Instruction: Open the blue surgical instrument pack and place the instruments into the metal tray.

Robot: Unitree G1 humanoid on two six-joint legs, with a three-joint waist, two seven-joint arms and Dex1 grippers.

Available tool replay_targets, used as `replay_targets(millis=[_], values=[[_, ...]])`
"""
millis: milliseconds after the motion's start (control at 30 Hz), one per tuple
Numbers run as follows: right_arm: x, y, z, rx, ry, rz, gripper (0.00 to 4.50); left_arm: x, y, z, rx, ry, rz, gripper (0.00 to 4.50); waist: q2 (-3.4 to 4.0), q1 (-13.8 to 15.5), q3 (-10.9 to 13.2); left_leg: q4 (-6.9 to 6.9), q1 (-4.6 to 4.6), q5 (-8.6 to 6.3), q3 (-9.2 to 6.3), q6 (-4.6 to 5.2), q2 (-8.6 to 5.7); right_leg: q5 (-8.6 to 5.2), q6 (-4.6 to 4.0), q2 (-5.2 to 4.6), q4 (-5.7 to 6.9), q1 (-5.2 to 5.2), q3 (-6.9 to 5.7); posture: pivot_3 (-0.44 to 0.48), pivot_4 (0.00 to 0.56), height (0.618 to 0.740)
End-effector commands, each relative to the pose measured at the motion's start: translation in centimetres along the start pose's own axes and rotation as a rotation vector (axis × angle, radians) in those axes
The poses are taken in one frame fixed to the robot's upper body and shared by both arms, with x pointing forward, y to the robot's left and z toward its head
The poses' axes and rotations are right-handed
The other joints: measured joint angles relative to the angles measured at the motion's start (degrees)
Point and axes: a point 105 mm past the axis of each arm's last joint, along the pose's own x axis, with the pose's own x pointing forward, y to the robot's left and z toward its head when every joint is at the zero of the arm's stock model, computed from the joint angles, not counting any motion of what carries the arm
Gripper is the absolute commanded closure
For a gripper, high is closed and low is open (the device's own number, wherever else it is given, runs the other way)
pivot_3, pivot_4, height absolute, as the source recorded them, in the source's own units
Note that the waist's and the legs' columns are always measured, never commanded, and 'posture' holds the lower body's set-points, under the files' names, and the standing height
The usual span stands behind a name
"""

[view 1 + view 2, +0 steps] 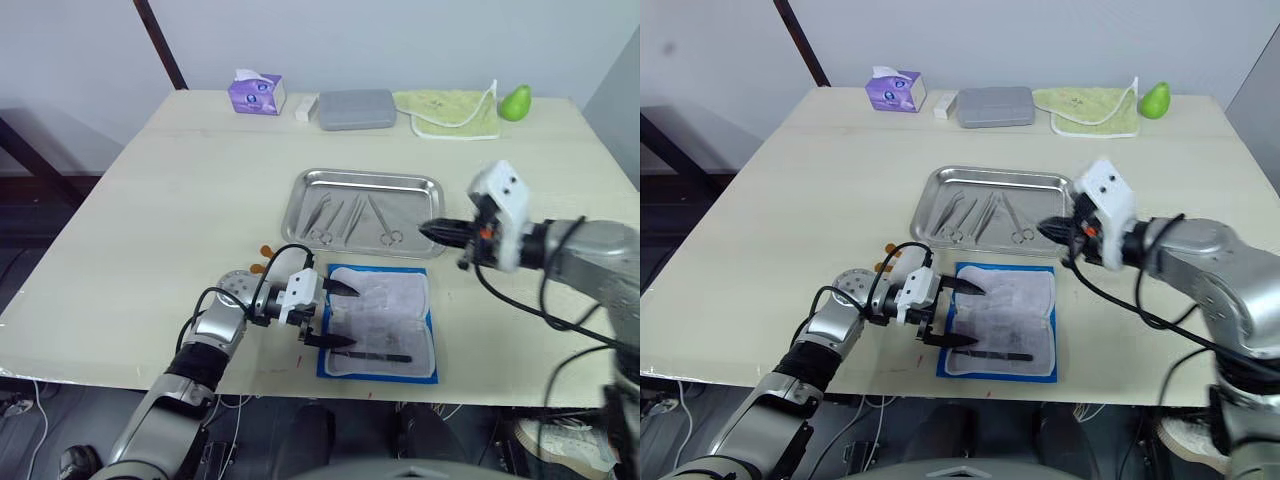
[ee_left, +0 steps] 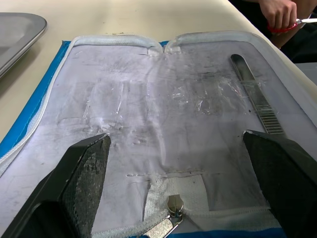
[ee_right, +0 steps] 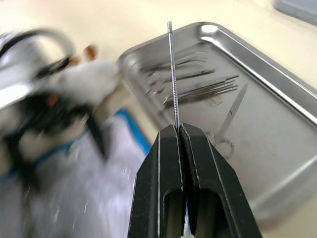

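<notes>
Right hand [image 3: 181, 130] clamped on a thin silvery metal instrument [image 3: 172, 74], its long axis pointing at the shiny steel tray [image 3: 277, 79], frame centre; left hand [image 1: 330, 312] spread over the open blue pack [image 1: 330, 362].

You have the blue surgical instrument pack [image 1: 380, 324] lying open and flat at the table's near edge, grey-white lining up. One dark tool [image 1: 375, 356] remains along its near side. Just beyond it, the metal tray [image 1: 365, 184] holds several silvery instruments [image 1: 350, 220]. A thin probe, probably tweezers edge-on [image 3: 173, 74], hangs above the tray.
</notes>
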Motion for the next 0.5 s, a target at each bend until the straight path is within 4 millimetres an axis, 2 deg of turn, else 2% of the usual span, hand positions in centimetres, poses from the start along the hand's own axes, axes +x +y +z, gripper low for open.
replay_targets(millis=[33, 267, 500], values=[[1.5, -2.4, 0.2, 0.07, 0.005, -0.19, 4.48, 0.3, -1.1, -2.5, -0.104, 0.077, 0.002, 0.0, 0.06, 0.0, 0.0, 0.0, -0.03, 0.0, 0.0, 0.0, -0.02, 0.0, 0.0, -0.01, 0.01, -0.03, 0.01, 0.0, 0.15, 0.74], [4.7, -4.8, -0.4, 0.236, 0.009, -0.365, 4.48, 0.4, -1.0, -2.5, -0.103, 0.077, 0.009, 0.0, 0.13, -0.1, 0.0, -0.02, -0.08, 0.01, -0.01, 0.01, -0.27, 0.01, 0.02, -0.06, 0.06, -0.11, -0.02, 0.0, 0.15, 0.74], [7.4, -4.4, -2.0, 0.287, 0.013, -0.419, 4.48, 0.4, -1.0, -2.4, -0.103, 0.073, 0.019, 0.0, 0.17, -0.3, 0.0, -0.03, -0.06, 0.01, 0.0, 0.01, -0.29, 0.01, 0.03, -0.06, 0.09, -0.11, -0.02, 0.0, 0.15, 0.74]])
